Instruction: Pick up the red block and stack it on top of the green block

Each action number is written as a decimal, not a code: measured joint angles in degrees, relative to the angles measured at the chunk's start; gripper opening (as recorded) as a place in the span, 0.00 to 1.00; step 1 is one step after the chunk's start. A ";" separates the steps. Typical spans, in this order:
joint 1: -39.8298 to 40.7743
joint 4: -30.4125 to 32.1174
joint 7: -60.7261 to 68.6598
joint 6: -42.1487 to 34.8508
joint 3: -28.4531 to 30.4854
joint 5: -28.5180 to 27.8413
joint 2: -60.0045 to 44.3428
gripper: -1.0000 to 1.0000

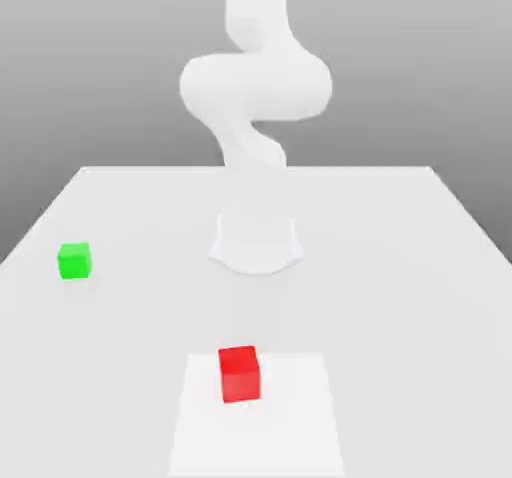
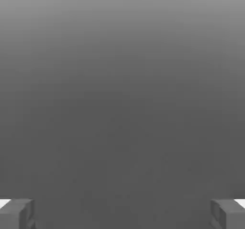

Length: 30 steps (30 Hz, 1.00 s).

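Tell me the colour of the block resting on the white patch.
That block is bright red, plain and unpatterned; it shows best in the exterior view.

Red blk (image 1: 240, 375) plain bright red, green blk (image 1: 75, 261) plain bright green, tabletop (image 1: 380, 316) pale grey, arm (image 1: 256, 86) white.

Clock on exterior view, 12 at top, centred on arm base (image 1: 256, 244): tabletop (image 1: 400, 296) is open from 2 round to 5, plus a bare lane at 7–8 between the blocks, which sit well apart. Obstacles: red block (image 1: 240, 376) at 6 on the pale patch (image 1: 290, 426), bare surface around its sides; green block (image 1: 75, 261) at 9, open tabletop around it; base blocks the centre, arm (image 1: 256, 86) rises toward 12.
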<state>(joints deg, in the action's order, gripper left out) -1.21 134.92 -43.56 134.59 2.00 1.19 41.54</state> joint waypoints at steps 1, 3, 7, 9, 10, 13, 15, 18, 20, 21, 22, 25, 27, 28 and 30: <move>-0.57 1.47 1.07 1.34 0.88 0.50 -2.12 0.50; -1.53 4.31 3.20 3.96 2.34 1.60 -6.28 0.50; -3.42 9.86 6.87 9.07 4.69 3.11 -14.45 0.50; -4.09 12.66 8.61 11.68 5.43 3.70 -18.59 0.50; -4.38 14.08 9.45 13.01 5.73 3.91 -20.69 0.50; -4.70 18.52 11.64 17.23 6.11 4.01 -27.29 0.50; -4.56 21.72 12.50 20.38 6.17 3.08 -32.04 0.50; -3.64 26.04 12.03 25.12 6.35 -0.58 -38.71 0.50; -3.63 26.45 12.36 27.60 6.34 -0.77 -41.78 0.50; -3.59 26.35 12.75 28.80 6.21 -0.38 -43.21 0.50; -3.60 26.18 13.23 30.01 6.00 0.20 -44.64 0.50; -2.69 25.60 14.91 33.71 4.56 2.44 -49.02 0.50; -1.36 25.26 15.78 36.20 2.92 3.69 -52.01 0.50; -0.82 25.11 16.25 37.48 2.18 4.44 -53.53 0.50; -0.40 25.02 16.53 38.31 1.64 4.89 -54.51 0.00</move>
<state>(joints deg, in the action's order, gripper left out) -1.61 159.94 -27.03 172.90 3.64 6.08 -12.97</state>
